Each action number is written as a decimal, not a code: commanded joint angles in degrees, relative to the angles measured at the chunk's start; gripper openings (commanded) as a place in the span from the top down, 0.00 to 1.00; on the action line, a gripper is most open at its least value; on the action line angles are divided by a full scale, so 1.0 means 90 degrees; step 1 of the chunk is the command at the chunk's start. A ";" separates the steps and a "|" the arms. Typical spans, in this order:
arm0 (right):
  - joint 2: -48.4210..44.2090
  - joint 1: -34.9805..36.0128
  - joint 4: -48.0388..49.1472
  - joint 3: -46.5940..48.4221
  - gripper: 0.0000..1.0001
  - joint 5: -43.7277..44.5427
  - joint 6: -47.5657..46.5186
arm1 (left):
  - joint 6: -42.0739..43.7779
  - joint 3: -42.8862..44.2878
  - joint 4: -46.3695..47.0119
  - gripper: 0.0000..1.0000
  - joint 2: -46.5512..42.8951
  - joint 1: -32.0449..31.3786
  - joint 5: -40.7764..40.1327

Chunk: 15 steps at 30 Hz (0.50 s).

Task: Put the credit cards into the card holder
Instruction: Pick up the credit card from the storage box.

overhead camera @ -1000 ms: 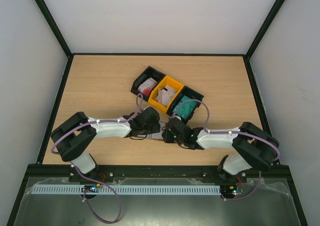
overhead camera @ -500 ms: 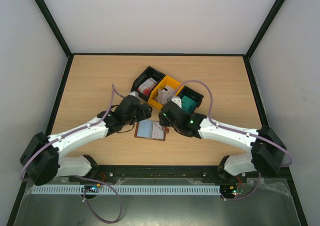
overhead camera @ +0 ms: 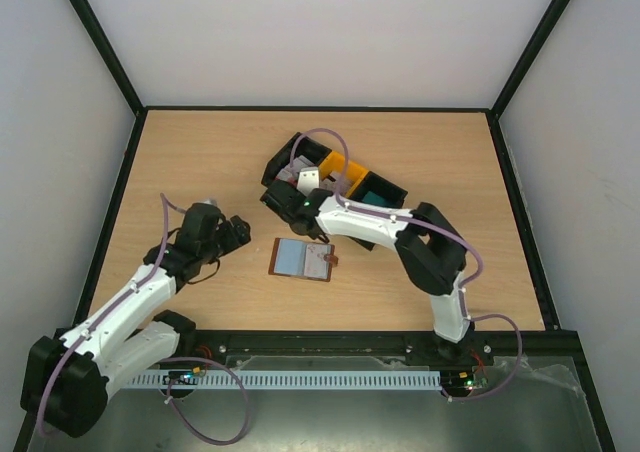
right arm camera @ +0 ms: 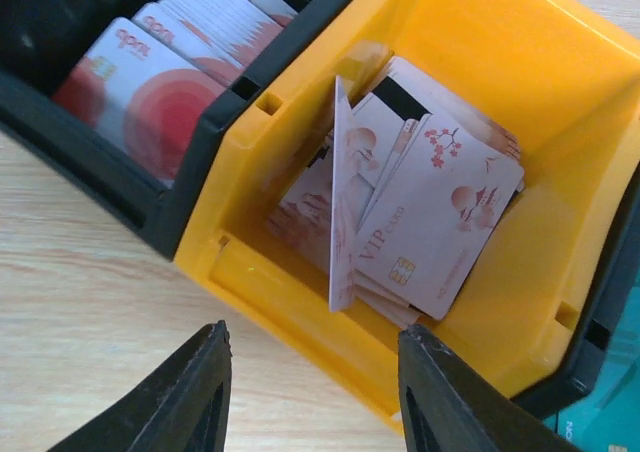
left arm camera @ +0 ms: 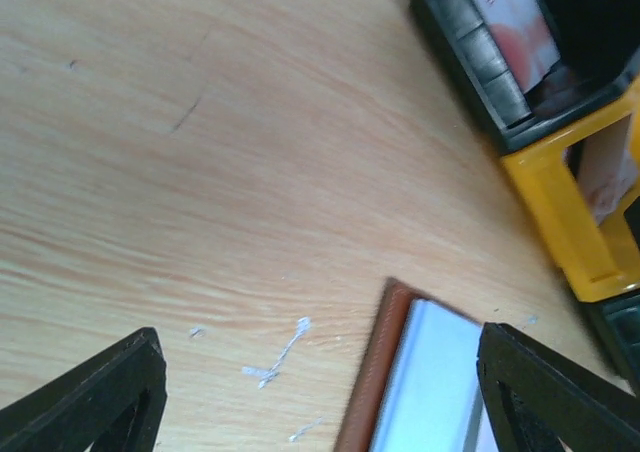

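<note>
**Counter and enclosure, read left to right.** The pale wood counter (overhead camera: 200,162) has a black edge and white walls (overhead camera: 320,32) on three sides.

- **Left:** my left tool (overhead camera: 232,234) hangs over bare wood with its fingers spread wide and nothing between them.
- **Centre:** just to its right, the card holder (overhead camera: 302,260) lies open and flat, pale blue pockets up, apart from both tools.
- **Behind it:** three bins adjoin. The black bin (right arm camera: 100,187) holds red-disc credit cards (right arm camera: 130,92). The yellow bin (right arm camera: 480,32) holds blossom-printed cards (right arm camera: 440,222), one of them on edge. The farther black bin (overhead camera: 398,188) holds teal cards (overhead camera: 377,185).
- **Obstruction:** my right arm (overhead camera: 370,222) stretches across the bins and hides part of them from above. My right tool (right arm camera: 312,347) hovers over the yellow bin's near wall, fingers apart, holding nothing.
</note>
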 commanded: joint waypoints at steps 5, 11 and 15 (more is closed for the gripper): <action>0.0917 -0.0320 -0.0763 0.0827 0.60 0.0776 -0.0254 | 0.0682 -0.0279 -0.0057 0.14 0.0151 0.0546 0.0675; 0.1309 -0.0600 -0.0473 0.1032 0.70 0.0418 -0.0466 | 0.0763 -0.0276 0.0184 0.14 0.0394 0.0778 0.0948; 0.1372 -0.0747 -0.0196 0.1020 0.85 0.0146 -0.0681 | 0.0839 -0.0198 0.0318 0.14 0.0441 0.0800 0.1119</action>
